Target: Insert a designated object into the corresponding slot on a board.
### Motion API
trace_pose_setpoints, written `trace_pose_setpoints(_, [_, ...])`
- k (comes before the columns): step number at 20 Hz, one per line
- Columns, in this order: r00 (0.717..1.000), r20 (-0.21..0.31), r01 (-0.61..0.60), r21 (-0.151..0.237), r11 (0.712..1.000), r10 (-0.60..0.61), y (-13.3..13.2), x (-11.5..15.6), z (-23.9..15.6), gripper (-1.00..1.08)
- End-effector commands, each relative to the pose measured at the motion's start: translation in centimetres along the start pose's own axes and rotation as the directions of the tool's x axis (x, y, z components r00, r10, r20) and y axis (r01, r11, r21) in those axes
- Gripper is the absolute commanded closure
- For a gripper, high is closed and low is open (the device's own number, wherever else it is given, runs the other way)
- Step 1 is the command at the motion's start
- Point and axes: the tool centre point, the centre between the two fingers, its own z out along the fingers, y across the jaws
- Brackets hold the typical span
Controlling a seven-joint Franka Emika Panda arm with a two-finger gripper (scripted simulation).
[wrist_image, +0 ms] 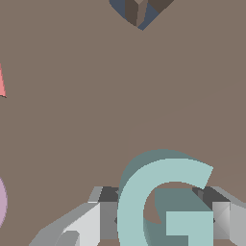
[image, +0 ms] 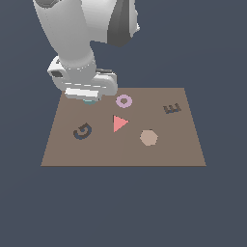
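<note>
The gripper straddles the teal G; clamp squarely, lift clear, then align above the G slot near the pink triangle

Teal G; brown board; navy-grey G slot; lilac ring; pink triangle; dark brown E recess.

teal G — btm cropped, wrist view
</note>
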Motion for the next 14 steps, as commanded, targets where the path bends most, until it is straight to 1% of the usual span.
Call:
trace_pose_setpoints(1, [1.000, 0.000, 0.000, 0.000, 1.000, 0.000, -0.02, 0.03, 0.05, 1.08])
trace_pose_setpoints(9, [1.000, -0.001, -0.001, 0.000, 1.000, 0.001, 0.00, 0.01, -0.01, 1.08])
trace_pose_setpoints(14, [1.000, -0.001, -0.023, 0.000, 1.000, 0.023, -0.19, 0.37, -0.04, 1.08])
